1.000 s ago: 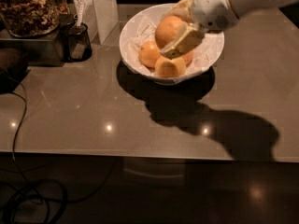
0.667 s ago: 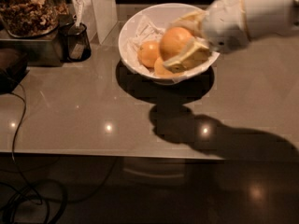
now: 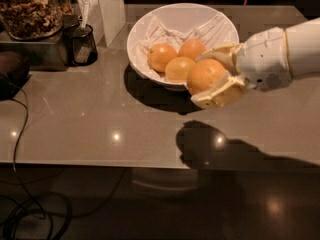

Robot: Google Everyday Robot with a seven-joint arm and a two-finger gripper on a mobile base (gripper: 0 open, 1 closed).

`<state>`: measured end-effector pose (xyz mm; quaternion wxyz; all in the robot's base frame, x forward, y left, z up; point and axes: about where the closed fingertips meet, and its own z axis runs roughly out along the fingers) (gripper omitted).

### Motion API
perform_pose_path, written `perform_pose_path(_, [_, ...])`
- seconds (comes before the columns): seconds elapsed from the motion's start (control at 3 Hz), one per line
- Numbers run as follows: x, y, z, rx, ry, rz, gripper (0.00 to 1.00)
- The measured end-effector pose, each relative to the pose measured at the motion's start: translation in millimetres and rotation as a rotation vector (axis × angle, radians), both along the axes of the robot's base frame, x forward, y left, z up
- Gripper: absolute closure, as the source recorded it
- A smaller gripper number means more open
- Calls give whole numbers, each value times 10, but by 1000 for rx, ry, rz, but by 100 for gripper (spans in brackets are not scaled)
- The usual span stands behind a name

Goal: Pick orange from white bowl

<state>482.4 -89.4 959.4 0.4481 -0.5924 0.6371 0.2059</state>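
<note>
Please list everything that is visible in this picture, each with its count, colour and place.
orange: one, orange, held in the gripper at the bowl's front right rim.
other fruits: three, orange to yellowish, inside the white bowl.
white bowl: one, glossy white, at the back centre of the table.
paper: crumpled, white, lining the bowl.
mesh cup: one, dark, left of the bowl.
jar: one, clear with brown contents, back left.
white box: one, behind the cup.
cable: dark, far left.
table: one, glossy grey.
gripper: one, cream, shut on the orange.
arm: white, coming in from the right.
</note>
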Motion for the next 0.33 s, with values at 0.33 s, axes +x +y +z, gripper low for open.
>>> perform_pose_path(0.33, [-37,-37,-41,1,9,-8,100])
